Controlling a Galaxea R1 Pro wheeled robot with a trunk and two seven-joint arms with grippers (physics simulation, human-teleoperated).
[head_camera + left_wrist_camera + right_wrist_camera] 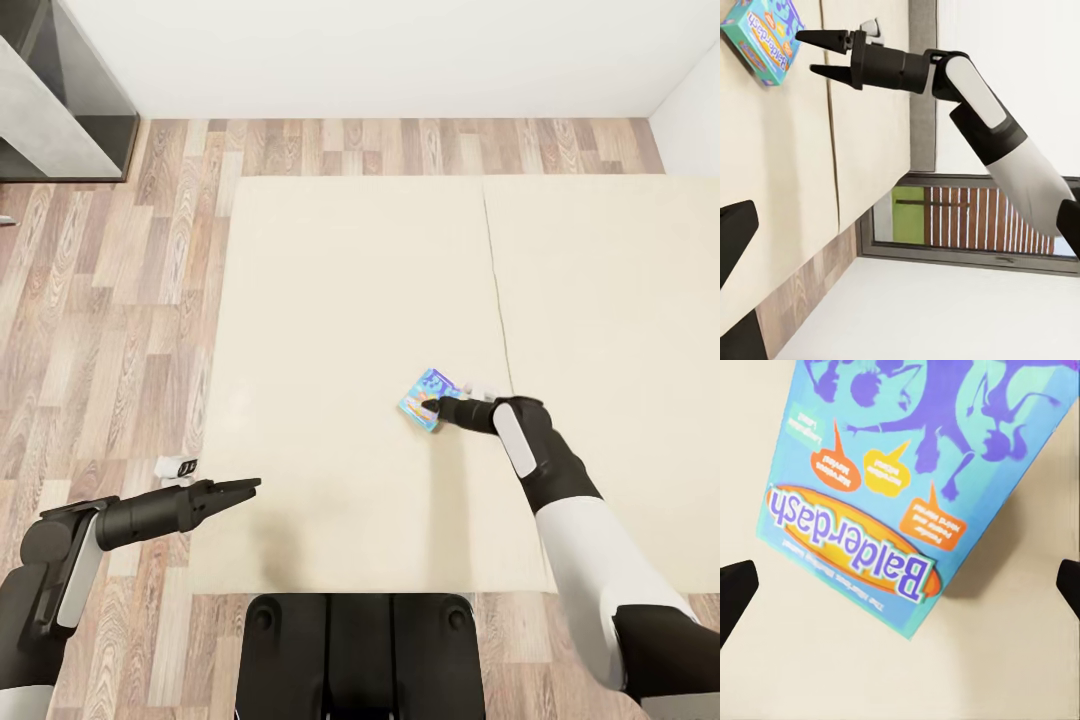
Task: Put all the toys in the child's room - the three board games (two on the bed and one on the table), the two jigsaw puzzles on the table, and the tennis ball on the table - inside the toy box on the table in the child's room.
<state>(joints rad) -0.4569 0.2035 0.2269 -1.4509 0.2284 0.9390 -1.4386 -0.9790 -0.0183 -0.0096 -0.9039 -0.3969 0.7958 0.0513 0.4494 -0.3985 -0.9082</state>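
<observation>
— What lay around the board game (429,398)?

— We saw bare cream bed (350,300) on every side of it; it sat flat near the seam between the two mattress halves, toward the near edge. Nothing blocked it.

— And our right gripper (437,408)?

— Its jaws stood wide, just short of the box, holding nothing.

— The left gripper (240,490)?

— It hung over the bed's near left corner; we saw its jaws parted in the wrist view, empty.

— The room?

— We noted wood-plank floor (120,300), white walls, and a grey cabinet (60,100) in the far left corner.
</observation>
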